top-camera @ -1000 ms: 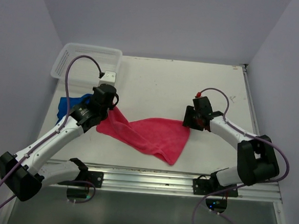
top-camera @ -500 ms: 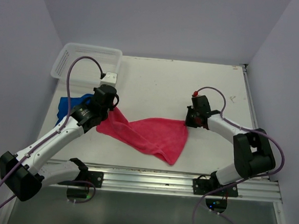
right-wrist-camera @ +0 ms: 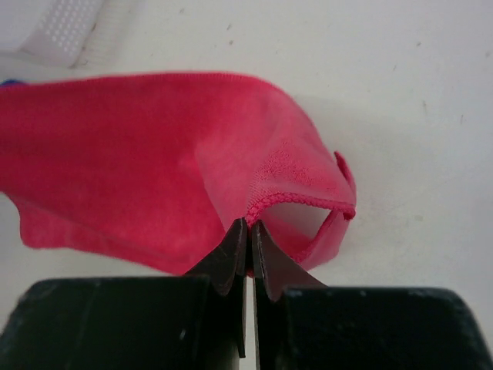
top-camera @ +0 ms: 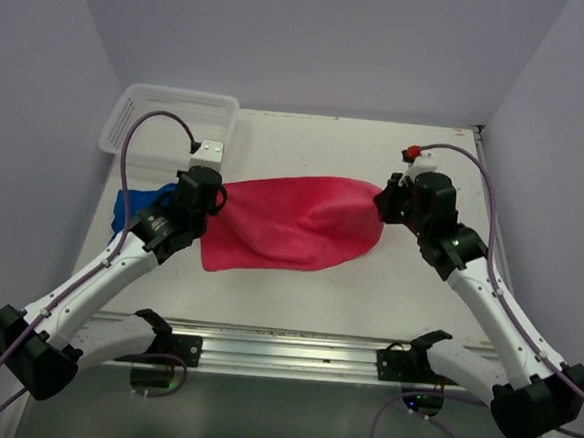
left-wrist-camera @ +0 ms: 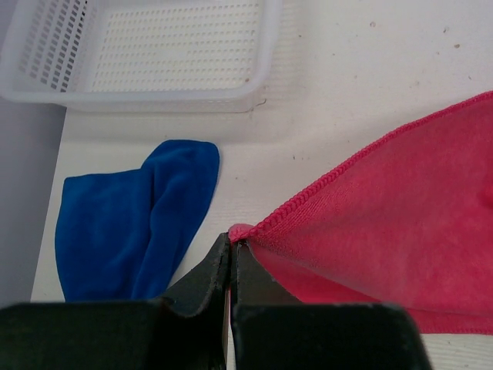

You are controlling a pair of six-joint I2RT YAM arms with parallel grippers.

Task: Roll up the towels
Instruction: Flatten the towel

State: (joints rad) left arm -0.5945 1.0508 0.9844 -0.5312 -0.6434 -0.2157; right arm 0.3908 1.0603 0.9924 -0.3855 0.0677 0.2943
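My left fingers (left-wrist-camera: 204,277) clench a corner of the pink-red towel (top-camera: 292,219); my right fingers (right-wrist-camera: 223,266) clench its opposite edge; the blue towel (left-wrist-camera: 131,223) lies left.

Two towels are lying on the one counter (top-camera: 357,153): one pink-red towel (top-camera: 292,219) and one blue towel (top-camera: 132,206). One white mesh basket (top-camera: 180,93) is sitting there too, so three loose things in all are resting on it. Two robot arms are reaching in, one left arm (top-camera: 97,281) and one right arm (top-camera: 487,293). Each is carrying one hand, making two: the left hand (left-wrist-camera: 233,243) and the right hand (right-wrist-camera: 248,223). Each hand is showing two fingers (left-wrist-camera: 202,276), four altogether. Two purple cables (top-camera: 128,152) are running along the arms, one per arm.
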